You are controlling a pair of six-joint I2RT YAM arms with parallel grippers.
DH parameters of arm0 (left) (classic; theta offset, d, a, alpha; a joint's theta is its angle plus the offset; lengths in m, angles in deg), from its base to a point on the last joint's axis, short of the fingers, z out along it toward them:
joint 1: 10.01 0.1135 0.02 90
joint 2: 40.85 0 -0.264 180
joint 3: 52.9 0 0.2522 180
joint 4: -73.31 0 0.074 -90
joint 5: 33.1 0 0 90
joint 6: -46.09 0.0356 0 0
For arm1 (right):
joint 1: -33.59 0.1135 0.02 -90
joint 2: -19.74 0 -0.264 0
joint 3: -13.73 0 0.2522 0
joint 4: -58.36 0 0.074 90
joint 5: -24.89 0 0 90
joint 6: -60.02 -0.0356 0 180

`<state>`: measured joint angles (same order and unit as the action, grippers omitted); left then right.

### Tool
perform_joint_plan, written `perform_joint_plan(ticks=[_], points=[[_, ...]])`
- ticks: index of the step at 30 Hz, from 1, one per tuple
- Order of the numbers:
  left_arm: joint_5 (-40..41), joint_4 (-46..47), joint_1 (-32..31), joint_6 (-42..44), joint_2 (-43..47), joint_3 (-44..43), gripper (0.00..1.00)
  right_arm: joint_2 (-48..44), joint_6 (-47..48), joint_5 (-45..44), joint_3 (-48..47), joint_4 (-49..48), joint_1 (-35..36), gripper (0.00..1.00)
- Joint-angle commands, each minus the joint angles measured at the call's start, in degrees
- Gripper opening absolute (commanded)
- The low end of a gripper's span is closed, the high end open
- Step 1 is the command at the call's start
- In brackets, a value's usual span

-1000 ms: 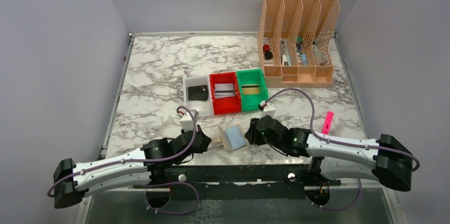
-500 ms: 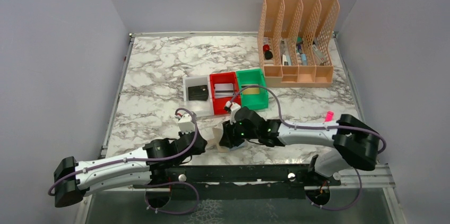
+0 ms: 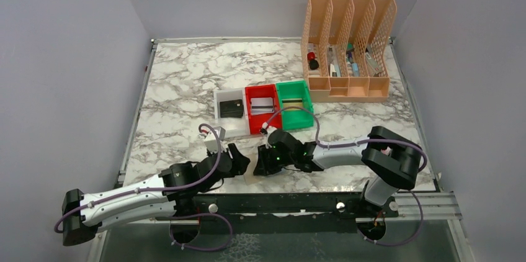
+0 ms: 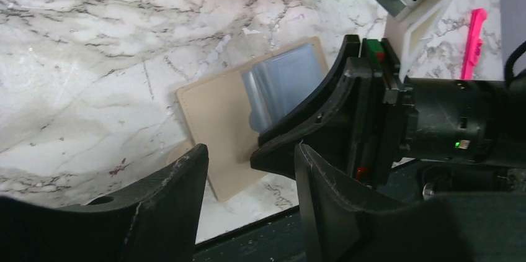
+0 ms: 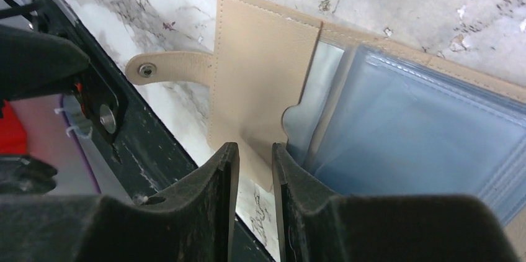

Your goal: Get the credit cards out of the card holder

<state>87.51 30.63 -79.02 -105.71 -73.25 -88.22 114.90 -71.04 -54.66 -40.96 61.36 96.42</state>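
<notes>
The tan card holder [image 5: 260, 76] lies open on the marble by the near edge, its blue-grey pockets [image 5: 409, 131] facing up and its snap strap [image 5: 164, 68] sticking out. My right gripper [image 5: 251, 147] hangs over its near edge with the jaws a narrow gap apart and that edge between them. My left gripper [image 4: 251, 148] stands open just left of the holder [image 4: 217, 119], holding nothing. In the top view both grippers [image 3: 239, 162] [image 3: 260, 166] cover most of the holder. A black credit card [image 3: 231, 108] lies in the white tray and a silvery one [image 3: 262, 105] in the red tray.
White [image 3: 218, 97], red [image 3: 263, 126] and green [image 3: 308, 113] trays sit side by side mid-table; the green one holds a gold-toned card. A peach slotted organizer [image 3: 347, 85] stands at the back right. A pink item [image 4: 474, 41] lies at the right. The black front rail [image 3: 279, 203] borders the holder.
My left gripper has opened and drawn slightly away from the holder's left edge. My right gripper has swung left over the holder, its jaws narrowing.
</notes>
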Motion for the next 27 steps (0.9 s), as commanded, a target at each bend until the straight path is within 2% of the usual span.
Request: perform_joint_plan(ticks=[1, 6, 10, 14, 18, 22, 27], points=[[-3.1, 8.25, 0.17, 4.81, -1.32, -0.9, 0.55, -0.12, -5.86, -4.49, 5.18, -0.58, 0.27, 0.32], [-6.14, 17.73, 0.16, 3.66, -6.41, 2.71, 0.42, -4.36, -7.57, -7.35, 6.98, -1.65, 0.23, 0.32], [-3.04, 22.17, 0.19, -0.51, -8.7, 6.5, 0.3, -6.95, -7.63, -9.5, 7.16, 0.0, 0.27, 0.32], [-3.18, 31.75, 0.17, 0.55, -9.6, 10.95, 0.29, -9.73, -7.55, -10.52, 8.05, 0.73, 0.27, 0.32], [-3.36, 29.62, 0.21, 0.84, -14.59, 9.75, 0.28, -14.99, -6.94, -12.26, 9.32, 2.24, 0.28, 0.33], [-5.78, 32.33, 0.26, 0.7, -20.59, 9.96, 0.28, -19.99, -5.09, -13.53, 9.59, 4.02, 0.28, 0.34], [-6.68, 30.96, 0.28, 0.0, -25.16, 8.25, 0.26, -22.62, -0.32, -25.49, 6.97, 13.01, 0.15, 0.41]])
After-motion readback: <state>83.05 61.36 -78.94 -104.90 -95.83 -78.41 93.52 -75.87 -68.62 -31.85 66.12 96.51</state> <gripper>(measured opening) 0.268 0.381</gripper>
